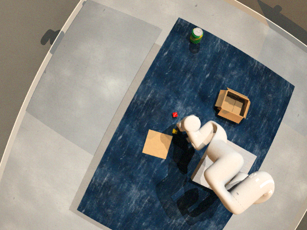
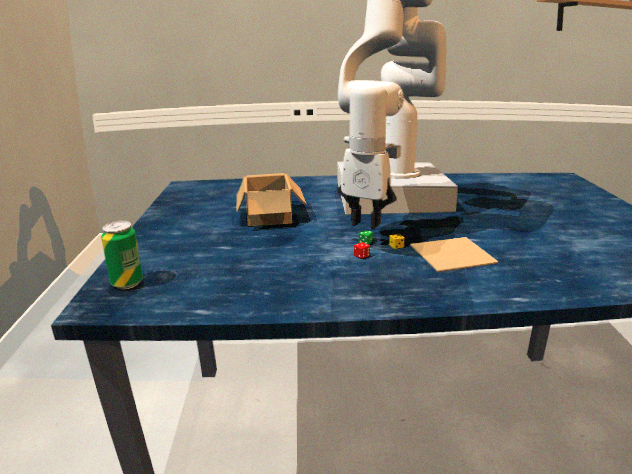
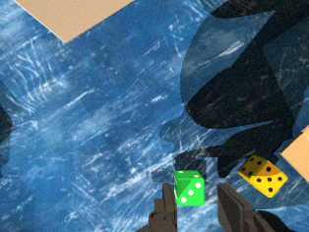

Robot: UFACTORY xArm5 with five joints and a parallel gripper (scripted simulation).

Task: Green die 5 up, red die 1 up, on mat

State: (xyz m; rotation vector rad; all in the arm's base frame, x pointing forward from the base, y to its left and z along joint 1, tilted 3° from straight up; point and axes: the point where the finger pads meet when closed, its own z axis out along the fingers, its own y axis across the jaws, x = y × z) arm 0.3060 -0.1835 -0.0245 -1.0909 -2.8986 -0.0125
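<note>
The gripper (image 2: 366, 220) is hanging above the green die (image 2: 365, 236) with its fingers partway apart and nothing between them; in the wrist view the die (image 3: 189, 187) is showing in the gap ahead of the two dark fingertips, not yet enclosed. The green die is resting flat on the blue desk (image 2: 229, 285), with the red die (image 2: 361, 250) sitting just in front of it, close but not touching, and the yellow die (image 2: 396, 240) lying near on its other side. All three are lying off the tan mat (image 2: 453, 253), which is lying flat just beyond the yellow die. An open cardboard box (image 2: 269, 200) and a green can (image 2: 121, 254) are standing well apart from the work.

The likely step is a descent to grasp the green die. The crowding is posing the main risk: a finger coming down slightly off line could be nudging the red die, or the yellow one, whose top number must not change. The opening is looking only modestly wider than the die, so a small misalignment could be landing a fingertip on the die's top and tipping it
</note>
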